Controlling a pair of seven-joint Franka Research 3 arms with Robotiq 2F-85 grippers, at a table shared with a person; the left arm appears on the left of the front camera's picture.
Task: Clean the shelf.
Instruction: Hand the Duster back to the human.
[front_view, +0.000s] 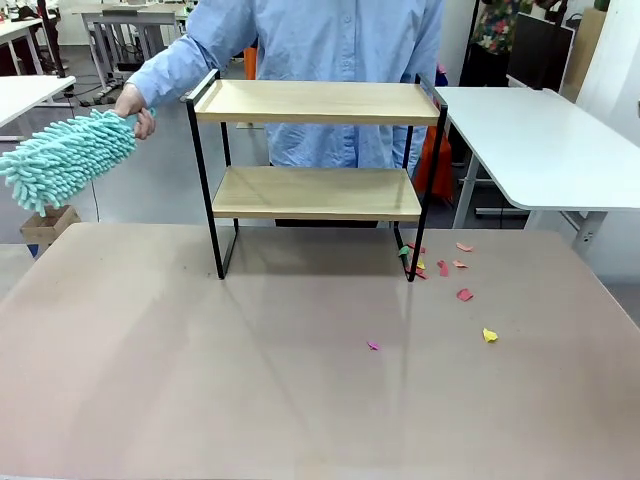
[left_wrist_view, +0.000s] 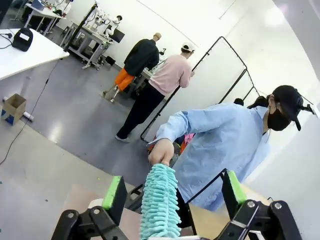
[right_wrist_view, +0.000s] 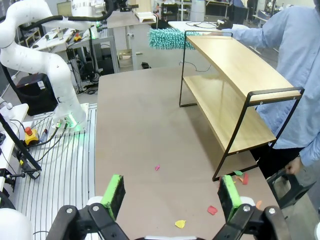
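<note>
Your shelf (front_view: 315, 102) stands mid-table toward the far edge, both boards bare. A person's hand (front_view: 133, 105) holds a teal duster (front_view: 65, 158) just off the shelf's left end. Coloured scraps (front_view: 463, 294) lie on the table (front_view: 200, 380) by the right legs. No legible writing. Left gripper (left_wrist_view: 174, 194): fingers apart, duster between them but farther off. Right gripper (right_wrist_view: 171, 196): spread wide, nothing held.

**Near half of the surface open; shelf blocks the far middle**

The shelf (front_view: 315, 165) stands at the far edge of the surface (front_view: 200, 380), mid-width. Both boards are bare. Paper scraps (front_view: 450, 275) lie by its right legs toward the right edge. A duster (front_view: 65, 158), held in a person's hand (front_view: 135, 108), hangs off the far left corner.
</note>
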